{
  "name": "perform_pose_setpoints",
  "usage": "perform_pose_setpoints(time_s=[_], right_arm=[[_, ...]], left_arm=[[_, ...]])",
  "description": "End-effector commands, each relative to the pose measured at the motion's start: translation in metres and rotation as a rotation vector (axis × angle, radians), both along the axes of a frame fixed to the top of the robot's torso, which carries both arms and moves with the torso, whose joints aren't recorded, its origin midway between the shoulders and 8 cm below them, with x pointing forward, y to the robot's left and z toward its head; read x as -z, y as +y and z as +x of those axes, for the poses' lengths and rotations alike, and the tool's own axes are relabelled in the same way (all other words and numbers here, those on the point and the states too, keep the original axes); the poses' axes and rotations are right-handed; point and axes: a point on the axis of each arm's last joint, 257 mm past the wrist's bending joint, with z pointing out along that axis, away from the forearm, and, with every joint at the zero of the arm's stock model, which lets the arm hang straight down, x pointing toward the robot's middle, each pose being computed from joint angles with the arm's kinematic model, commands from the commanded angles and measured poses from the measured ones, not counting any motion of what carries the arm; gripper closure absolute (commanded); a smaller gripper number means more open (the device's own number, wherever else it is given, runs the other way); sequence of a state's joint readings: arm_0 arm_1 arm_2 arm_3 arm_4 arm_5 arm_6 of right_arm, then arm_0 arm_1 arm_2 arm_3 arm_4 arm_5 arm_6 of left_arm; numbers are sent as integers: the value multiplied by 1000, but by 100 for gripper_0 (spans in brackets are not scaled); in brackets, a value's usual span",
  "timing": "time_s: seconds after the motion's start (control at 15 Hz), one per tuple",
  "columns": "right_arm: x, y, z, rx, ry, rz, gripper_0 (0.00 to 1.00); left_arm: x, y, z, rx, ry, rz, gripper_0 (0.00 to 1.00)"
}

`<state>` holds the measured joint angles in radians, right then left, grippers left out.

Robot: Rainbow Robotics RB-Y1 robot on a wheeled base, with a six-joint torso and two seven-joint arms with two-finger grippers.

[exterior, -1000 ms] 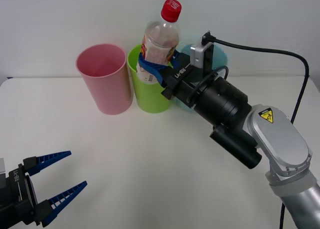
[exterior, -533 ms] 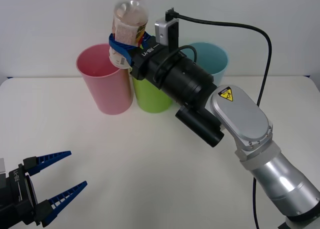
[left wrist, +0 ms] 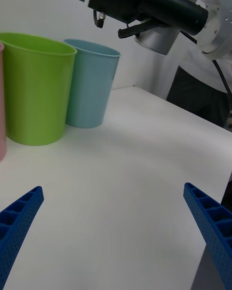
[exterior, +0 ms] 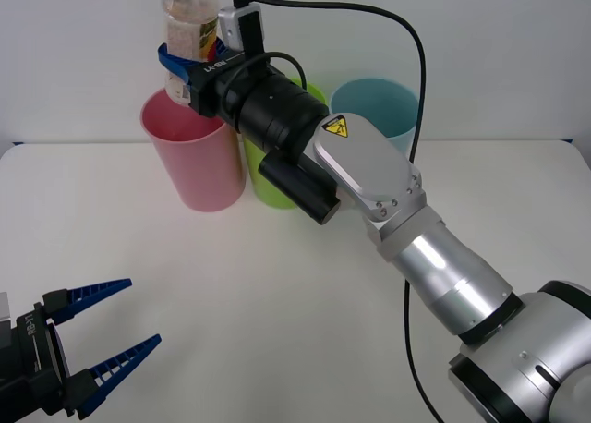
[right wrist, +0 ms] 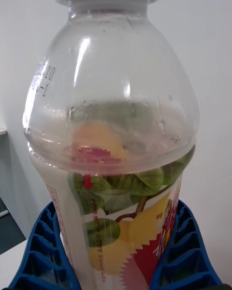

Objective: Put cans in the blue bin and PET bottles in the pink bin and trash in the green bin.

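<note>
Your right hand (exterior: 175,72), clenched on the bottle (exterior: 189,21), has swung from the green bin (exterior: 309,95) to above the pink bin (exterior: 189,160); release next. Left hand (exterior: 106,349) idle, released.

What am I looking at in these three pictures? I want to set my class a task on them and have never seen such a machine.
It is a two-armed robot sorting waste at a white table. One picture looks down from above the arms; the others come from cameras on each wrist. Three tall plastic cups stand in a row: the pink bin, the lime-green bin, the light-blue bin. The right end effector holds a clear red-capped plastic bottle above the pink bin. The left end effector waits open near the table's front.
</note>
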<state>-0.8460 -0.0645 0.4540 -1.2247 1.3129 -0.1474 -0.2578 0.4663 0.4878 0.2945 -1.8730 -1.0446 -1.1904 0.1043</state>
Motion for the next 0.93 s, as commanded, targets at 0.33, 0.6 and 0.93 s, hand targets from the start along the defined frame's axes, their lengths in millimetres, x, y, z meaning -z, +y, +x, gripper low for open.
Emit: perform_pose_setpoints(time_s=[0.33, 0.6, 0.93], right_arm=[[7, 31, 26, 60, 17, -84, 100], [8, 42, 39, 93, 46, -97, 100], [30, 35, 51, 127, 71, -135, 100]], left_arm=[[0, 0, 0, 0, 0, 0, 0], [0, 0, 0, 0, 0, 0, 0], [0, 0, 0, 0, 0, 0, 0]])
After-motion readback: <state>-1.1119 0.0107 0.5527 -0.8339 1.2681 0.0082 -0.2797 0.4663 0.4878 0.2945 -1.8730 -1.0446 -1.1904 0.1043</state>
